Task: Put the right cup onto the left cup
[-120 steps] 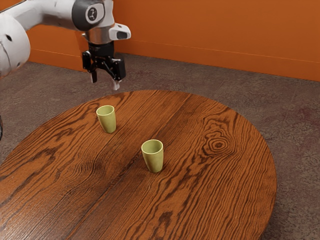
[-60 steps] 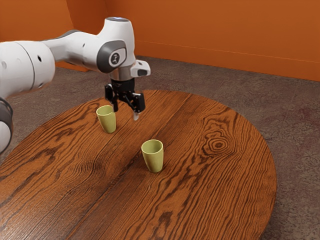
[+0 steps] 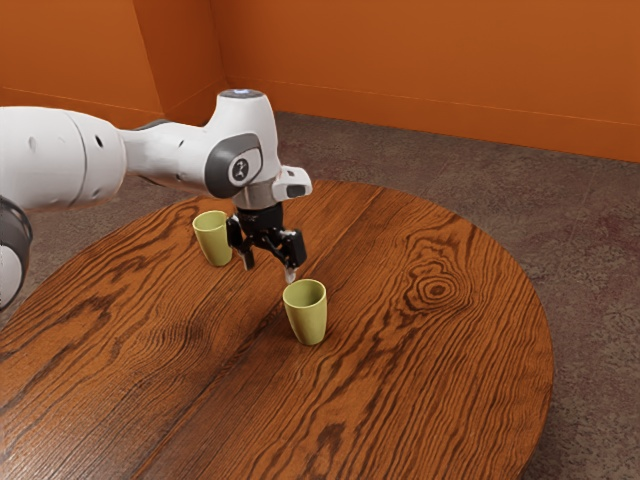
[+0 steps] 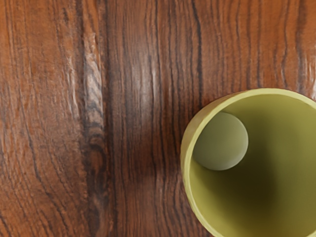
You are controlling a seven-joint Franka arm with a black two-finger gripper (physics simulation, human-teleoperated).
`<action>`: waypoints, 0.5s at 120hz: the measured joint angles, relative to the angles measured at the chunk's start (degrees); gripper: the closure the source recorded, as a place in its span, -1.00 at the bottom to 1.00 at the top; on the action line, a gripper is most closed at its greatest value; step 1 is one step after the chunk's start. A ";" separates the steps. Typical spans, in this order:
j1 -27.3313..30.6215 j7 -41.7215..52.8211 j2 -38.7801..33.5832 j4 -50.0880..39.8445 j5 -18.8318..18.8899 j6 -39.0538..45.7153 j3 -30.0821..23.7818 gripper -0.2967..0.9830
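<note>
My gripper (image 3: 269, 274) stands open above the table in the exterior view, with nothing between its fingers. It is between the two cups, close behind the rim of the nearer green cup (image 3: 307, 315), which stands upright. The farther green cup (image 3: 212, 240) is upright too, toward the exterior view's left, partly behind the gripper's black body. In the wrist view a green cup (image 4: 197, 123) is seen from above, its mouth and round inner bottom showing. I cannot tell whether the fingertip nearest the front cup touches its rim.
Both cups rest on a round wooden table (image 3: 440, 380) with dark grain. Its curved edge runs along the back and the exterior view's right. Behind it are a grey floor (image 3: 590, 230) and orange walls (image 3: 430, 60).
My gripper has come over the table, moving toward the exterior view's right and down, closer to the front cup. Both cups have stayed where they were.
</note>
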 joint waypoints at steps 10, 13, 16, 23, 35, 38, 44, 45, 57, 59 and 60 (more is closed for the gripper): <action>-0.04 -0.06 0.73 -0.54 -0.52 1.62 -0.23 -0.54; -0.05 -0.07 0.89 -0.67 -0.64 1.99 -0.30 -0.54; -0.06 -0.09 1.04 -0.83 -0.74 2.32 -0.35 -0.54; -0.05 -0.13 1.21 -1.00 -0.92 2.96 -0.60 -0.54; -0.06 -0.19 1.32 -1.07 -1.08 3.72 -0.83 -0.54; -0.06 -0.20 1.37 -1.06 -1.10 3.86 -0.84 -0.54; 0.01 -0.22 1.74 -0.77 -1.06 4.09 -0.86 -0.54; 0.04 -0.22 1.86 -0.68 -1.06 4.12 -0.86 -0.54; 0.61 -0.21 3.29 0.55 -0.92 4.40 -0.87 -0.54; 0.67 -0.20 3.44 0.65 -0.92 4.44 -0.87 -0.54; 0.70 -0.20 3.50 0.69 -0.91 4.45 -0.87 -0.54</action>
